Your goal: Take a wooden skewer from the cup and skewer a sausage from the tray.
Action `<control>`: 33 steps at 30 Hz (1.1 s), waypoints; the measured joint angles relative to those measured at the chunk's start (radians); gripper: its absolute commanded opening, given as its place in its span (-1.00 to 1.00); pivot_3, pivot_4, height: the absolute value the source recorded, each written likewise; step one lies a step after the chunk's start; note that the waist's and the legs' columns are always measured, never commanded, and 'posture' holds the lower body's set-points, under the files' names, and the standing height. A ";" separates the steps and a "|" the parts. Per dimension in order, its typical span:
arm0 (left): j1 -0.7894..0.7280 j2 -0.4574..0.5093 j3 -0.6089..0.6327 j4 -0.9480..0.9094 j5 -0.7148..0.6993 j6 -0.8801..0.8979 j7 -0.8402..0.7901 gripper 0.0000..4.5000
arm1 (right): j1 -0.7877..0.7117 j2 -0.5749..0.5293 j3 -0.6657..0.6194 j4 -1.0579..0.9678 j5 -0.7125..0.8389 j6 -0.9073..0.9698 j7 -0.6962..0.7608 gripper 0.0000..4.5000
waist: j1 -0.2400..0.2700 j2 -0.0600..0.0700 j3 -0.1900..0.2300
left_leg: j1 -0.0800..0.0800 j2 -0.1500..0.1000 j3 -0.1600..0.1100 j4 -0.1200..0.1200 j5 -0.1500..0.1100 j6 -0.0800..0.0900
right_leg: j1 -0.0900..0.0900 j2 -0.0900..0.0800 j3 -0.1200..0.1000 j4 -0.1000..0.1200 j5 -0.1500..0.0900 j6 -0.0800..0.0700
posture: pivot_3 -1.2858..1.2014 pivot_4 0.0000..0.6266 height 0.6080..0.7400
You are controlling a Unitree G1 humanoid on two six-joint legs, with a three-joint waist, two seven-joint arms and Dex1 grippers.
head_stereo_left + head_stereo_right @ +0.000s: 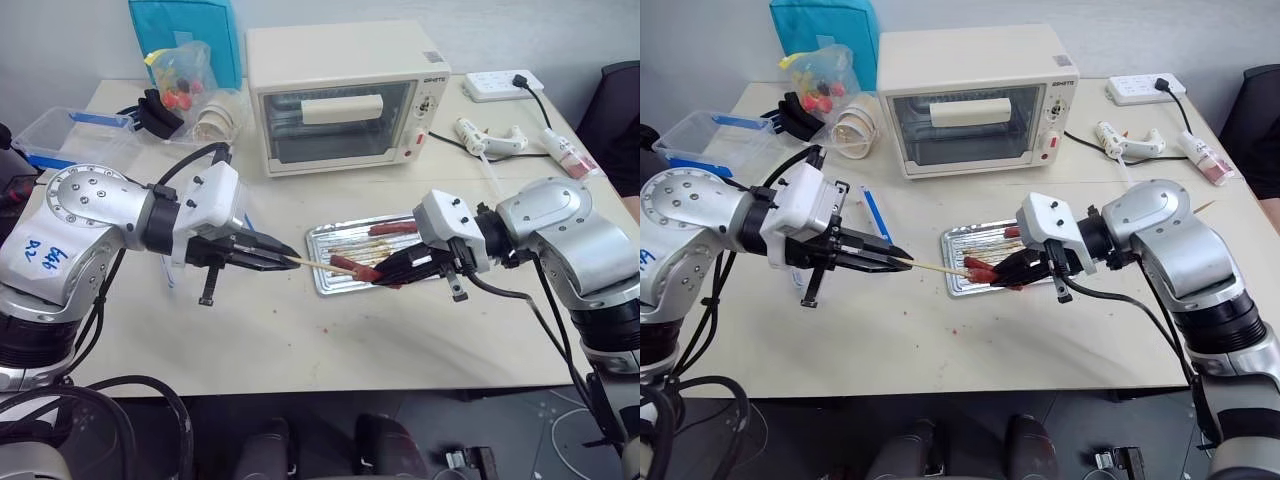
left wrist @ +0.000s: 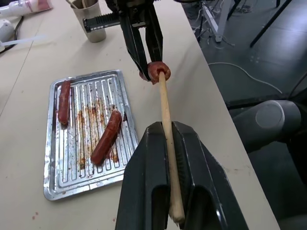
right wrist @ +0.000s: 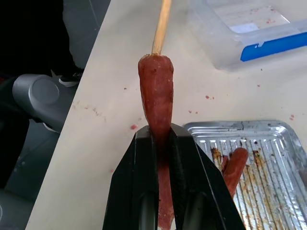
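Left wrist view shows our left gripper [image 2: 168, 143] with its two fingers pressed together on the wooden skewer [image 2: 167, 125], which runs out past the fingertips and meets the end of the sausage [image 2: 158, 72]. Our right gripper [image 3: 160, 139] pinches that sausage along its length between both fingers, the free end sticking out beyond the tips toward the skewer point. In the right wrist view the stick enters the sausage's tip [image 3: 156, 60] head on.

Both sets of fingertips face each other near the tray [image 1: 322, 283], apart from one another with the bare stretch of skewer between them. Beyond our left fingers, two more sausages [image 2: 106, 136] lie on the tray's ridged bottom, well apart from each other. The cup [image 2: 90, 20] stands past the right gripper's body, with sticks in it.

Below and in front of the fingertips the table [image 1: 300, 345] lies bare up to its near edge. Behind the tray stands a toaster oven [image 1: 345, 95], and a clear plastic box [image 1: 60, 135] sits beyond our left arm.
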 measured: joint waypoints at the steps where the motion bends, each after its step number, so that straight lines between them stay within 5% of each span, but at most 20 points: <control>1: 0.000 -0.004 -0.006 0.003 0.013 -0.011 -0.002 -1.00 | -0.002 0.000 0.006 0.000 -0.005 0.000 -0.003 -0.99 | 0.000 0.000 0.000 | 0.000 0.000 0.000 0.000 0.000 0.000 | 0.000 0.000 0.000 0.000 0.000 0.000 | 0.03 -0.52 1.00; 24: -0.025 -0.146 -0.108 0.033 0.266 -0.034 0.179 -1.00 | -0.126 0.020 0.120 0.016 -0.260 0.058 -0.138 -0.99 | 0.000 0.000 0.000 | -0.004 0.000 -0.001 0.004 0.000 0.000 | -0.001 0.000 -0.002 0.001 0.000 0.000 | 0.03 -0.52 1.00; 33: 0.026 -0.185 -0.122 0.030 0.300 -0.015 0.251 -1.00 | -0.163 0.058 0.108 -0.024 -0.215 0.073 -0.132 0.28 | -0.001 0.000 0.000 | -0.004 0.001 -0.002 0.005 0.000 0.000 | -0.001 0.000 -0.002 0.002 0.000 0.000 | 0.03 -0.52 1.00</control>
